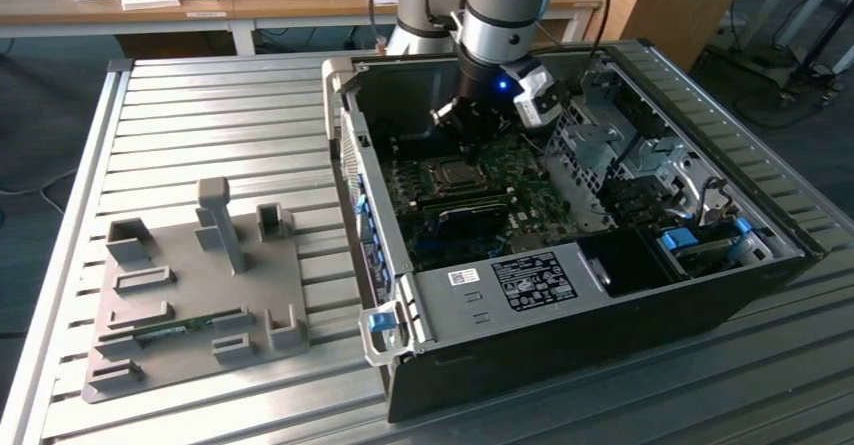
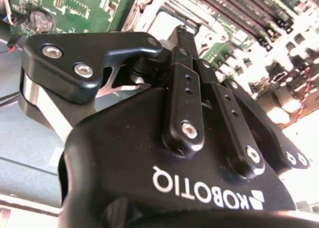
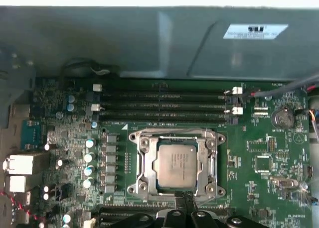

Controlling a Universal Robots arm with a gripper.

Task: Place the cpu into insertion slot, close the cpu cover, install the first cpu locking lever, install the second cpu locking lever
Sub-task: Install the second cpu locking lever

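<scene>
I've got the claw (image 3: 185, 200) hanging inside the open PC case (image 1: 747, 295), low over the motherboard (image 3: 259, 188). In the first wrist view its 2 fingertips (image 3: 180, 202) look pressed together w/ nothing between them, and they sit right at the socket's near edge, touching or just above the frame; can't tell which. In the second wrist view the claw (image 2: 185, 36) shows the same: fingers drawn into 1 narrow tip, pointing down at the socket.

The cpu (image 3: 175, 162) is already seated in the slot, lying flat, silvery top up, just ahead of the fingertips. It's square, so no real long axis; its edges run parallel to the RAM slots (image 3: 164, 106) further out beyond it.

The cpu cover (image 3: 174, 138) looks down over the chip, open centre framing it, flat w/ the board. My read: steps 1 and 2 are done and the work is now at the levers. The claw tip is at the socket side nearest it, approx centred on that edge. I can't make out the levers themselves or whether either is latched.

In the exterior view the claw (image 1: 451, 115) is beside the socket (image 1: 454, 173), arm coming down from above.
</scene>
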